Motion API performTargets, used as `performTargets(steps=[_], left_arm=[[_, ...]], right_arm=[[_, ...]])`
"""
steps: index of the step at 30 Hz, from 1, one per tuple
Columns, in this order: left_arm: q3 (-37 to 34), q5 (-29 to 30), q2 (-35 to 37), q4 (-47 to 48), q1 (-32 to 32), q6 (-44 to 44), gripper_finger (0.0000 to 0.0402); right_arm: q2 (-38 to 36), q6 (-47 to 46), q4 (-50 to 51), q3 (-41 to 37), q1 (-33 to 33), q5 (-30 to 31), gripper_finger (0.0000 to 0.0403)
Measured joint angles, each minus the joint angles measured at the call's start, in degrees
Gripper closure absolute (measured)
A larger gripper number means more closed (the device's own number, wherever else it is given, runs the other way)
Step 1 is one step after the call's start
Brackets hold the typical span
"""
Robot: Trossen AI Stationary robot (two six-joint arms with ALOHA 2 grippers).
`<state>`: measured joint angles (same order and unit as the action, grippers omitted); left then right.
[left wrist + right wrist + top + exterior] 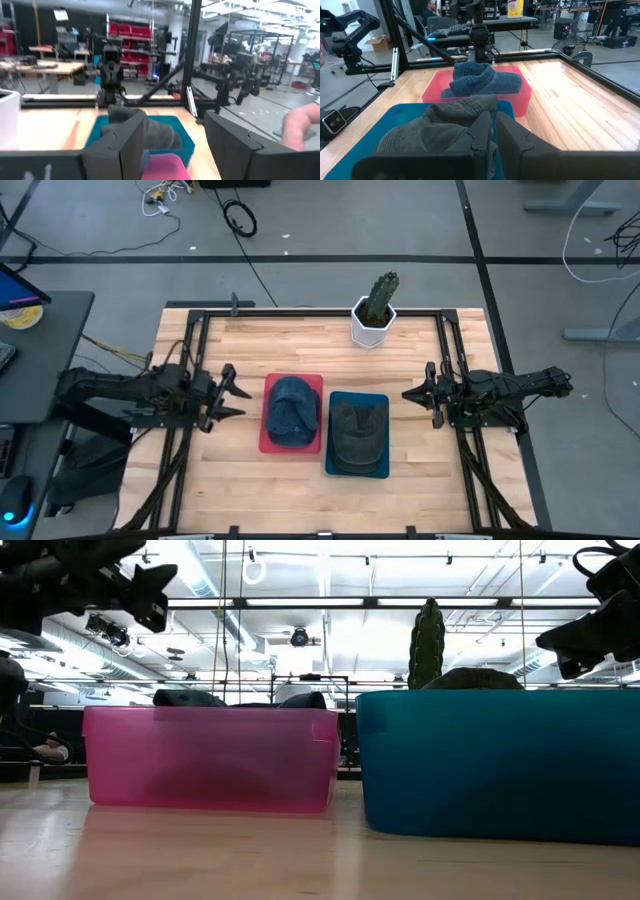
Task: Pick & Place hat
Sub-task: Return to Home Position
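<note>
Two bins share the bench (260, 490): the red bin (266, 446) holds a blue cap (292, 410), the blue bin (332, 470) a black cap (358, 432). The left gripper (232, 391) hangs open and the right gripper (412, 393) is closed.

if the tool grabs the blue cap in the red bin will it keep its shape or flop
Likely floppy: the blue cap sits folded and crumpled in the red bin, so it would probably sag from a pinch. Its fabric looks soft and matte, so likely light and grippy rather than slippery.
</note>
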<state>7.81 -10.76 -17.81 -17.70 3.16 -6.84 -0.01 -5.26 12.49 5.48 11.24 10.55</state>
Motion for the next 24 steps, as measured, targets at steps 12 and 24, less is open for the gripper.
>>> performTargets(steps=[12, 24], left_arm=[[-2.0, 2.0, 9.6, 0.3, 0.0, 1.7, 0.0195], [-7.3, 6.0, 13.5, 1.0, 0.1, 4.4, 0.0195]], right_arm=[[0.0, 0.0, 0.0, 0.0, 0.0, 0.0, 0.0367], [0.0, 0.0, 0.0, 0.0, 0.0, 0.0, 0.0367]])
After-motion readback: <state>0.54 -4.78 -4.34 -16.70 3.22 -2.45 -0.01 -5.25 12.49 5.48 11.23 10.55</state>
